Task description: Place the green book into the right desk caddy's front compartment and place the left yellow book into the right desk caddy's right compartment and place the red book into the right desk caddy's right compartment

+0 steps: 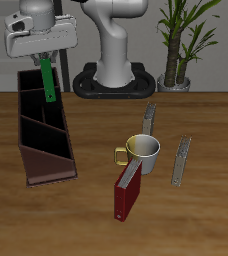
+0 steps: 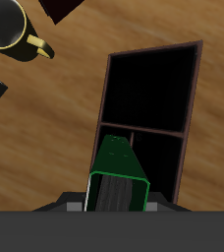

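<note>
Holding the green book (image 1: 49, 78) over the caddy (image 1: 46, 160), my claw (image 1: 46, 62) clenched on its upper end so it hangs edge-down, narrow enough to slip between the walls. From the wrist view the book (image 2: 117, 167) dangles straight below me, its lower edge over a dark compartment of the caddy (image 2: 193, 108), with a divider crossing just beyond it. Not yet inside, as far as I can judge; the exterior view shows it above the caddy's far half, near the rim.

Which compartment counts as the front one I cannot settle from here. The caddy shows four sections, and I am over one of the two side-by-side middle ones, the one nearer the mug. Worth checking before letting go.

Other items, all placed relative to the caddy:
- Red book (image 1: 127, 190) stands upright on the table, well apart from the caddy, toward the table's front edge, just beside a mug (image 1: 142, 149). Upright suits a top grasp later.
- Two thin yellowish books stand edge-on beyond the mug: one (image 1: 151, 118) behind it, one (image 1: 182, 160) farther from the caddy. Both untouched.
- A potted plant (image 1: 178, 45) sits at the table's back, clear of my work.

Judgement: first of three placements is in hand. A straight descent should keep the book from catching the divider.
</note>
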### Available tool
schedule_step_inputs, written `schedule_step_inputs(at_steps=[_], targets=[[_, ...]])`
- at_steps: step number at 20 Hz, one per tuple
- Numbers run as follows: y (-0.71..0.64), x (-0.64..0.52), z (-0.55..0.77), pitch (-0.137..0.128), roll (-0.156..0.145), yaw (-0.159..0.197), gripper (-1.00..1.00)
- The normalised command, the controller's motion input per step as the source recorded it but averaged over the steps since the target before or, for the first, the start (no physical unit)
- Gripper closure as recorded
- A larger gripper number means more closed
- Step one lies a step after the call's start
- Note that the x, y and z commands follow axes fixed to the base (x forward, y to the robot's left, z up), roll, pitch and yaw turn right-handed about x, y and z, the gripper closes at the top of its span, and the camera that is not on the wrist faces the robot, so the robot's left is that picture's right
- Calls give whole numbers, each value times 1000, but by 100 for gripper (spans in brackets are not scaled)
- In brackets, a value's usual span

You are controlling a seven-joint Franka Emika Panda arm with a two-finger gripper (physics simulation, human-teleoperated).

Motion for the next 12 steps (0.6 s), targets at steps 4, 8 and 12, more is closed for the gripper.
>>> schedule_step_inputs(at_steps=[4, 8, 12], targets=[[11, 26, -69, 8, 41, -65, 100], [98, 20, -161, 23, 43, -23, 100], [-19, 30, -78, 13, 25, -34, 100]])
